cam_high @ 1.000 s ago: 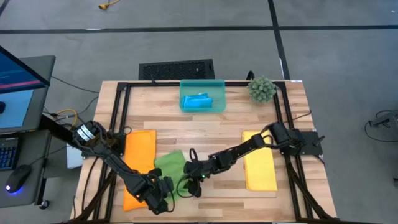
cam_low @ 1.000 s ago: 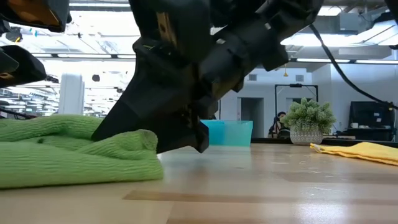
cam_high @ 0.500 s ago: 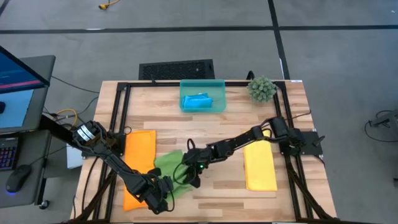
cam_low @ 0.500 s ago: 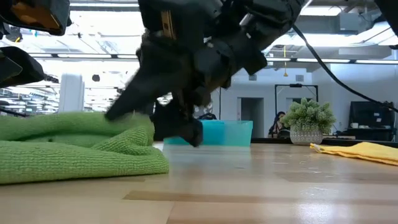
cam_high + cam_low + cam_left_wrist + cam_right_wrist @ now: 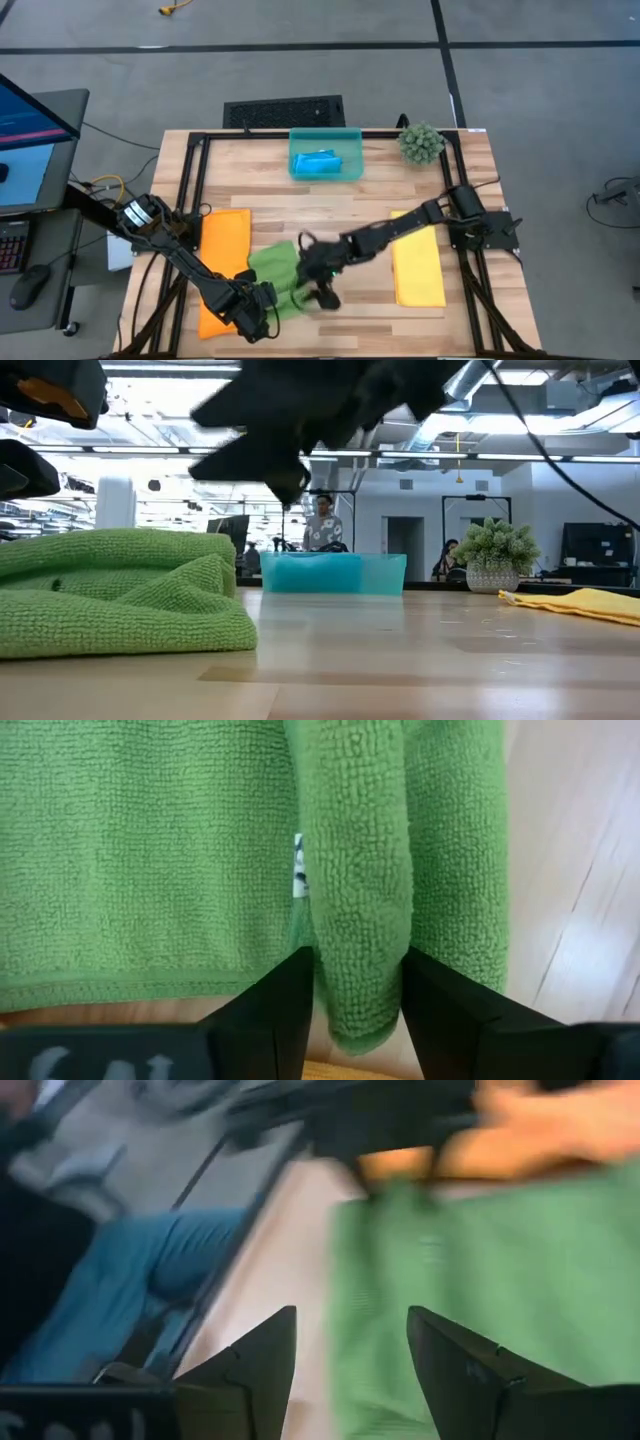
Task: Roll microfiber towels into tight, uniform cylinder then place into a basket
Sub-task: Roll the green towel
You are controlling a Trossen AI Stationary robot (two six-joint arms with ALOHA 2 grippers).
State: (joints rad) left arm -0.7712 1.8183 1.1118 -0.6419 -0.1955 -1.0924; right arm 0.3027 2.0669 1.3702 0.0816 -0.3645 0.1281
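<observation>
The green towel [image 5: 278,270] lies half folded on the table near its front edge, one thick fold [image 5: 360,870] raised along it. My left gripper [image 5: 262,305] points down at that fold's end, fingers apart on either side of it. My right gripper [image 5: 322,292] hangs open above the table just right of the towel, nothing between its fingers [image 5: 350,1320]. An orange towel [image 5: 222,265] lies flat on the left and a yellow one [image 5: 418,265] on the right. The basket [image 5: 352,150] at the far edge holds a rolled blue towel [image 5: 318,162]. My left gripper comes from above with the end of the green towel's thick fold [image 5: 360,975] between its two fingers. The fold fills the gap and meets both inner sides. The fingers lie across the fold. The towel rests on the table, slack.
A spiky green plant ball [image 5: 421,143] stands at the far right corner. A black frame [image 5: 190,190] runs around the table. Bare wood lies between the towels and the basket. People stand in the room beyond the table [image 5: 322,520].
My right gripper has risen from the green towel's right edge, clear of the table, and rolled as it went. The towel's upper layer, which it had been on, now lies free and slumped on the layer below.
</observation>
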